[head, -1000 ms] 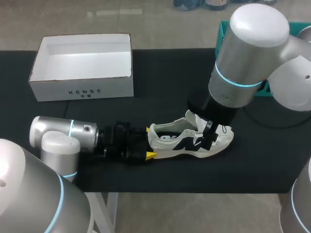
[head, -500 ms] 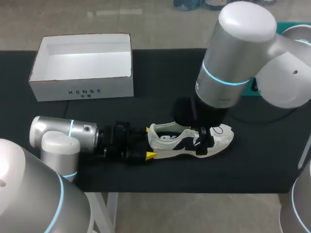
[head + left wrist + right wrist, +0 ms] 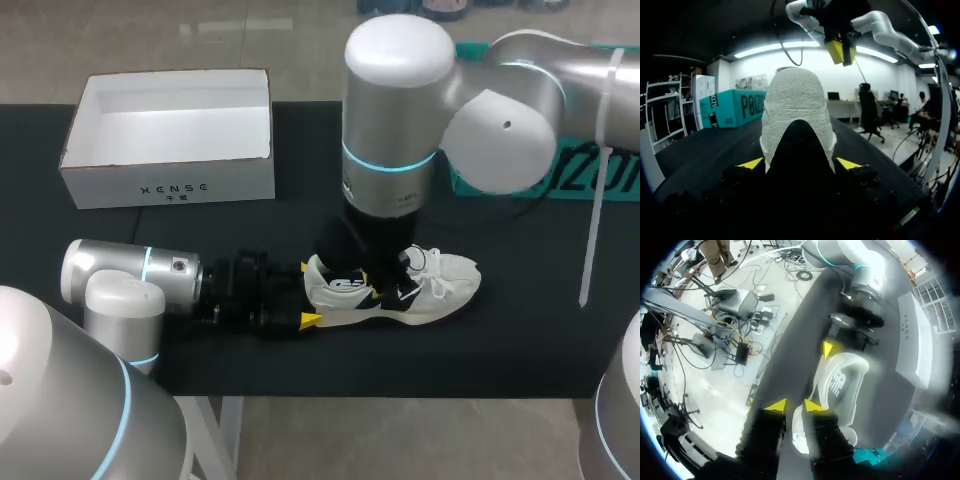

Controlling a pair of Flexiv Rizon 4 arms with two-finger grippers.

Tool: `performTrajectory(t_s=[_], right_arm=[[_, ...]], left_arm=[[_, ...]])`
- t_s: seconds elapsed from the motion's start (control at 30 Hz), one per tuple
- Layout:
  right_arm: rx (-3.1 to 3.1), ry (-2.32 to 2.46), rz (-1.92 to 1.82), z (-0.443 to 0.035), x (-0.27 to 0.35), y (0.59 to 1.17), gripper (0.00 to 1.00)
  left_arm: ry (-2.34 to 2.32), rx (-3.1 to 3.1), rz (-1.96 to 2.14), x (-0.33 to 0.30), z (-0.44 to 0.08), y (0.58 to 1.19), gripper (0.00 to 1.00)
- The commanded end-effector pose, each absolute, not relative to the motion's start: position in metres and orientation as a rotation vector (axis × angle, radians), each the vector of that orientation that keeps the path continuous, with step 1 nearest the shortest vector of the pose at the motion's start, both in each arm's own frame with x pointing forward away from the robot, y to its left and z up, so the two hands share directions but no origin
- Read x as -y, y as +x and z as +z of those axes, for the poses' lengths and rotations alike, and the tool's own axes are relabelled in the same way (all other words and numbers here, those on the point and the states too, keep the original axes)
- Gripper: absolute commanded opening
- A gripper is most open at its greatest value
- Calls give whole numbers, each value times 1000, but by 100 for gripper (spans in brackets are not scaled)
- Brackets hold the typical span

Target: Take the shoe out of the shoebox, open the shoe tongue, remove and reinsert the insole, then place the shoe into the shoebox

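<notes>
While the head view buries most of the right end effector (image 3: pixel 380 290) under the bulk of the right arm (image 3: pixel 395 130), the two wrist views fill in what it hides. From above I see the white and dark shoe (image 3: pixel 445 285) out on the black counter (image 3: pixel 300 200). Its heel points at the left arm and its toe points the other way. The open white shoebox (image 3: pixel 170 188) sits at the far left corner, well apart from the shoe.

The left wrist view shows the grip plainly. The left end effector (image 3: pixel 799 163) has its two yellow fingertips (image 3: pixel 751 163) pressed against either flank of the heel, so it is clamped on the shoe (image 3: pixel 797 105). Above the heel in that same view hangs the right end effector (image 3: pixel 841 50), pointing down, with its yellow tips close together.

The right wrist view looks down along its own fingers. The right end effector (image 3: pixel 794 405) has its tips a narrow gap apart and holds nothing. It hovers by the side of the shoe (image 3: pixel 840 382), with one tip over the shoe's edge and the other over bare counter (image 3: pixel 790 355). Ahead of it, one yellow fingertip (image 3: pixel 827 347) of the left end effector shows at the heel, and the shoebox (image 3: pixel 912 335) lies off beyond the shoe.
</notes>
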State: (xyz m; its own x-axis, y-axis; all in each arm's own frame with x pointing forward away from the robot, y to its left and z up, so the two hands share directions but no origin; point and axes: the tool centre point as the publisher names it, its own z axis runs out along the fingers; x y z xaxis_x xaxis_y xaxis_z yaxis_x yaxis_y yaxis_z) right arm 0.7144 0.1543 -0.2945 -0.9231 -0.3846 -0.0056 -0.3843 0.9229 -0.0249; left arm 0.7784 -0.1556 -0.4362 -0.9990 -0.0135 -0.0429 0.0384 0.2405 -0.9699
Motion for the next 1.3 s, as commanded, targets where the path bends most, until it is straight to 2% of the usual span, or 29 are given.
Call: performTrajectory(t_s=[0.03,0.87,1.3], right_arm=[[-3156,-563,-218,-309,-174,736,0],[-3124,-270,-176,-339,-127,795,0],[-3110,-217,-161,-363,-130,807,0]], left_arm=[[22,-2441,-1907,156,-439,777,0],[22,-2441,-1907,156,-439,777,0],[22,-2441,-1907,156,-439,777,0]])
